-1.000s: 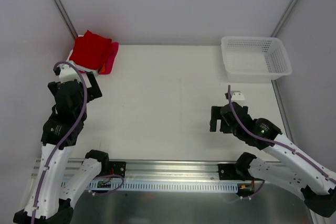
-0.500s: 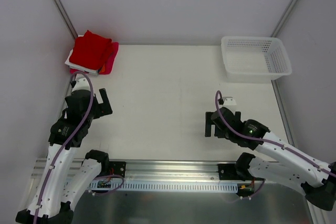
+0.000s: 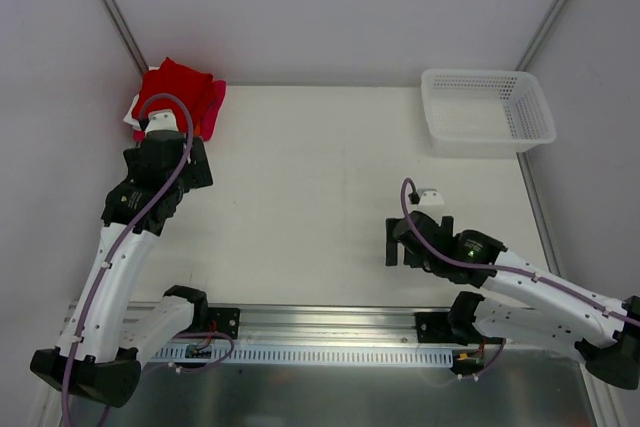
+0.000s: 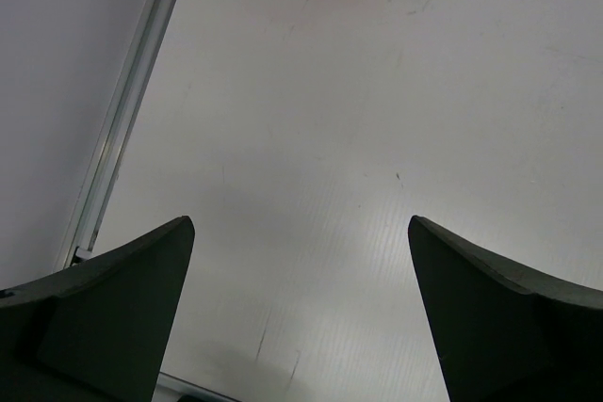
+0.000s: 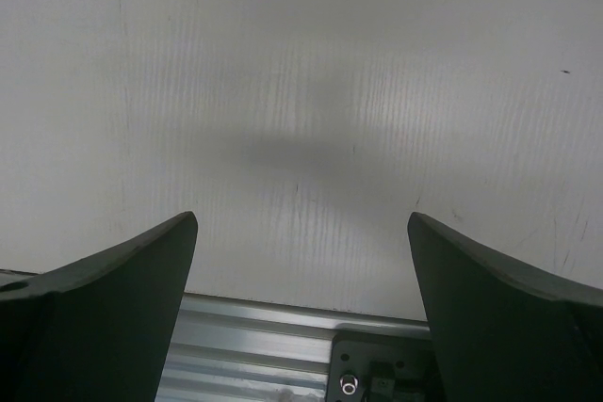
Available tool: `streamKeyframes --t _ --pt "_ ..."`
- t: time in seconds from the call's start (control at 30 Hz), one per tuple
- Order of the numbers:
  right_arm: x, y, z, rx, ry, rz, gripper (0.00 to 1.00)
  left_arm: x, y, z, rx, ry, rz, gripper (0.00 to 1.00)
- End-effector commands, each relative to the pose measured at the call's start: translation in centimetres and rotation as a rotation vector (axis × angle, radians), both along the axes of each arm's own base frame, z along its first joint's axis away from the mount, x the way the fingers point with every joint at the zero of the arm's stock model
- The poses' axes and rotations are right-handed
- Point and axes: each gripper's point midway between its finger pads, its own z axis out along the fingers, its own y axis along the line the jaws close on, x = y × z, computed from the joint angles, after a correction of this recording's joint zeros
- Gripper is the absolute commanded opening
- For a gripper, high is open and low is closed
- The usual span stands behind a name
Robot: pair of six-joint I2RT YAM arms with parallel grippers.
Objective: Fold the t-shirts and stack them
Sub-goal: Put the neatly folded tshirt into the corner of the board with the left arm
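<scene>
Overhead, a white table carries a stack of folded t-shirts at its far left corner. A bright red shirt lies on top, and a pink-red shirt shows along the stack's right side. A white mesh basket stands at the table's far right corner, well apart from the stack. The left arm reaches along the table's left edge, and its wrist covers the near side of the stack. The left gripper has its jaws wide apart and holds nothing. Its wrist view shows bare table between the two dark fingers, with only a sliver of the stack at the upper border. The right arm lies low along the table's near edge, right of centre. The right gripper also has its jaws spread apart with nothing between them. A soft shadow falls on the table surface ahead of it, and the metal rail at the table's near edge runs just below its fingers.
</scene>
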Motion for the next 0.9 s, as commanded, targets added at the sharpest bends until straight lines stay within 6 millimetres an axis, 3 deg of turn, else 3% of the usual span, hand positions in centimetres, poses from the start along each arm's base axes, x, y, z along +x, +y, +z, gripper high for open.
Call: streamKeyframes --t 0.0,0.07,0.13,0.27,0.47,0.87 --pt "-0.1 -1.1 0.9 0.002 -0.035 -0.043 0.99 1.2 -0.5 3.5 0.01 -0.119 -0.059 0.99" --pt "-0.2 -1.6 0.7 0.001 -0.041 -0.05 0.99 1.9 -0.5 4.3 0.015 -0.164 -0.066 0.99" --pt "-0.4 -1.8 0.8 0.012 -0.045 -0.052 0.99 1.9 0.5 3.8 0.02 -0.168 -0.031 0.99" --pt "-0.6 -2.1 0.6 0.019 -0.049 -0.05 1.0 1.9 0.3 2.5 -0.05 -0.189 -0.047 0.99" --pt "-0.6 -2.1 0.7 -0.003 -0.045 -0.035 1.0 1.8 1.1 2.2 -0.113 -0.214 -0.029 0.99" --pt "-1.3 -2.2 -0.7 0.018 -0.023 -0.035 1.0 1.1 0.8 3.8 -0.111 -0.31 -0.064 0.99"
